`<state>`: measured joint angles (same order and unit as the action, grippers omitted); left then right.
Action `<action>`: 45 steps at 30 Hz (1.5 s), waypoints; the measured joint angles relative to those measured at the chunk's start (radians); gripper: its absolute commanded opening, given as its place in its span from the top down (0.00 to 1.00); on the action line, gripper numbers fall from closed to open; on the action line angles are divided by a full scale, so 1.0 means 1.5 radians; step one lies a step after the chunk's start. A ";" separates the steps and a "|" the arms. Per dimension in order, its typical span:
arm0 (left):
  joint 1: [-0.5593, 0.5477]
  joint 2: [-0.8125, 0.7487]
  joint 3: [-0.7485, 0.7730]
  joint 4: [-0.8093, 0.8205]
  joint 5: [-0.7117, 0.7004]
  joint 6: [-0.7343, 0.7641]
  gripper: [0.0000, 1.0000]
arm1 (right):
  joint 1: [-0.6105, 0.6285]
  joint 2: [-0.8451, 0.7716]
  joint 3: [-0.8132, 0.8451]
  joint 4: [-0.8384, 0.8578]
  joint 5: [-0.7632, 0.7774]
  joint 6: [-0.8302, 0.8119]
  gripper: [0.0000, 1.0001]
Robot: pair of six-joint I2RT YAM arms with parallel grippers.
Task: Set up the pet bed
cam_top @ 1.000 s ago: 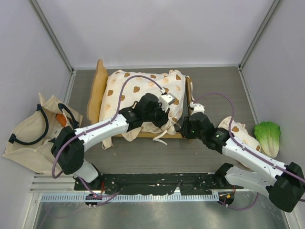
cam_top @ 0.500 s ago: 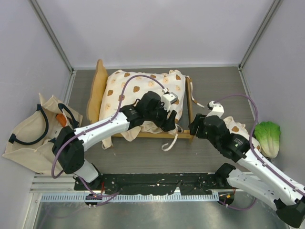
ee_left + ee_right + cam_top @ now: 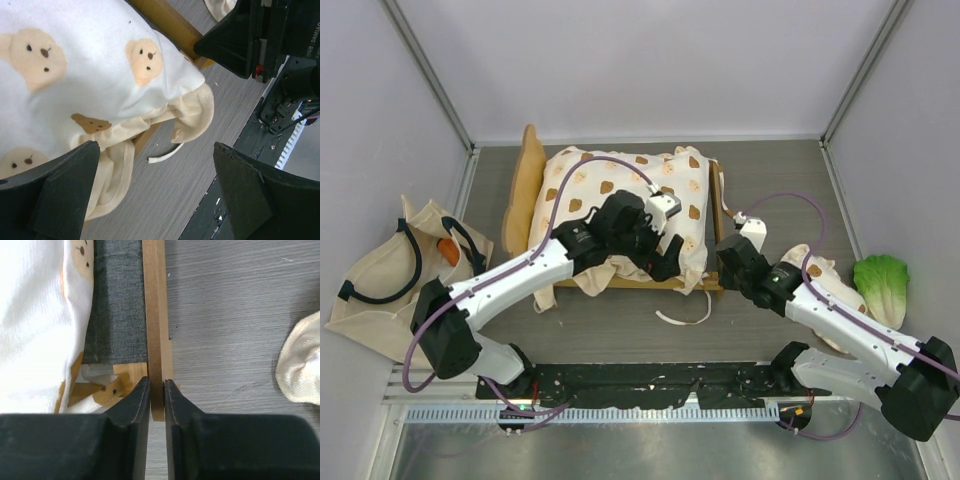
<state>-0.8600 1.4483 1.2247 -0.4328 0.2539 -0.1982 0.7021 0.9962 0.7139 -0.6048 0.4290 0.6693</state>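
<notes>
Top view
- Pet bed: small light-wood pet bed (image 3: 527, 190) with a scalloped headboard; it stands on the grey wood-grain surface (image 3: 770, 170), headboard toward the left arm's side.
- Cushion: cream cushion printed with brown bears (image 3: 620, 185); it lies in the pet bed and spills over the bed's near rail.
- Left gripper (image 3: 665, 262): over the cushion at the pet bed's near foot-end corner.
- Right gripper (image 3: 728, 265): at the pet bed's foot rail, near corner.
- Loose strap: thin cream strap (image 3: 685, 318), on the surface just in front of the pet bed.
- Tote: beige tote bag with black handles (image 3: 380, 285), well apart from the pet bed, beyond the headboard.
- Lettuce: green lettuce toy (image 3: 880, 285), well apart from the pet bed, beyond the foot end.

Left wrist view
- Left gripper (image 3: 156, 150): fingers (image 3: 65, 190) spread wide, nothing between them; it hangs above the cushion's (image 3: 75, 65) hanging edge.

Right wrist view
- Right gripper (image 3: 157, 390): fingers pinched on the pet bed's (image 3: 155, 315) thin wooden foot rail.
- Bed base: grey fabric (image 3: 120, 305), just inside that rail, with the cushion (image 3: 35, 315) beyond it.
</notes>
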 measured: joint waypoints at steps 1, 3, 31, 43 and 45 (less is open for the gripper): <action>0.000 -0.004 -0.002 -0.001 -0.001 0.000 0.00 | -0.002 0.005 0.000 0.002 0.003 -0.001 0.95; 0.000 -0.014 -0.011 -0.003 -0.004 -0.001 0.00 | -0.005 0.009 0.000 0.007 0.010 -0.014 0.99; -0.061 -0.193 -0.256 0.123 -0.202 -0.122 0.00 | -0.204 -0.092 -0.040 0.154 -0.139 -0.178 0.54; -0.064 -0.186 -0.258 0.219 -0.223 -0.165 0.00 | -0.179 0.014 -0.180 0.193 -0.245 -0.101 0.63; -0.064 -0.185 -0.260 0.222 -0.224 -0.168 0.00 | -0.168 0.048 -0.181 0.214 -0.246 -0.111 0.62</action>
<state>-0.9558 1.1709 0.8341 -0.1005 -0.0814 -0.4496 0.4500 1.0679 0.4427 -0.2840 0.0605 0.5034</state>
